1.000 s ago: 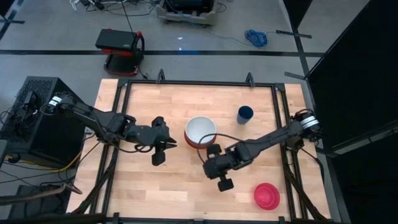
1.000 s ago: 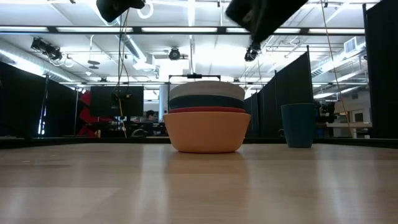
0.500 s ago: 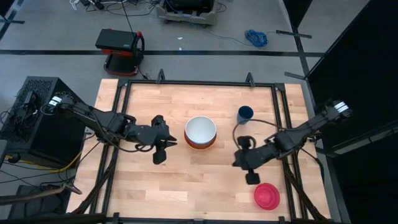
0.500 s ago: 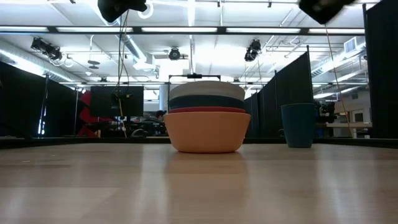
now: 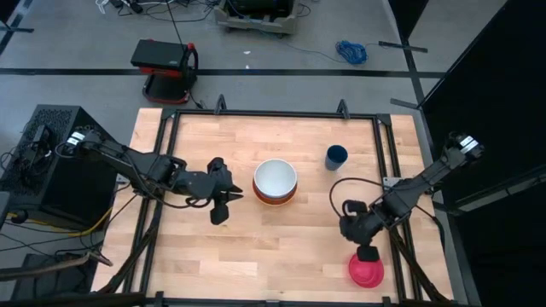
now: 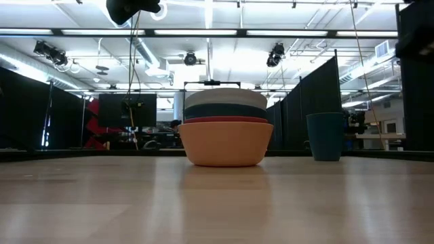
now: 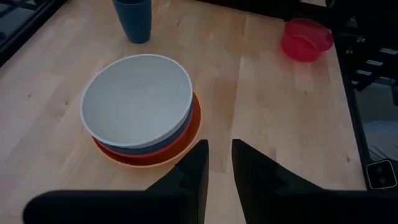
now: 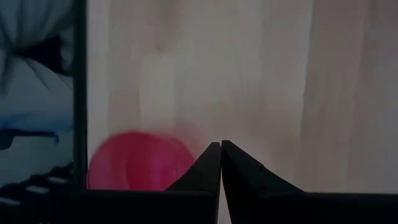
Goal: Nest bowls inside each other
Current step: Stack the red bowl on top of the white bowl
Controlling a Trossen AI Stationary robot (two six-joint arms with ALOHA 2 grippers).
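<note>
Four bowls stand nested at the table's middle: white (image 5: 275,176) on top, teal (image 6: 224,110) and red-orange (image 6: 224,120) under it, orange (image 6: 225,144) outermost on the wood. The small dark blue cup (image 5: 336,157) stands alone toward the far right. The magenta-pink bowl (image 5: 365,270) lies near the right front corner. My right gripper (image 5: 368,253) hangs shut just over that bowl's far edge, the bowl (image 8: 134,160) beside its fingertips (image 8: 221,144). My left gripper (image 5: 220,210) waits left of the stack, its fingers (image 7: 219,144) slightly apart with nothing between them.
A black metal frame (image 5: 381,153) runs around the table's edges, close beside the magenta-pink bowl on the right. A red and black device (image 5: 165,68) sits on the floor beyond the far edge. Bare wood (image 5: 281,247) lies between the stack and the near edge.
My right gripper has swung away from the near side of the stack toward the table's right and near edges, sinking a little and rolling at the wrist, and now hangs by the magenta-pink bowl. The bowls have not moved.
</note>
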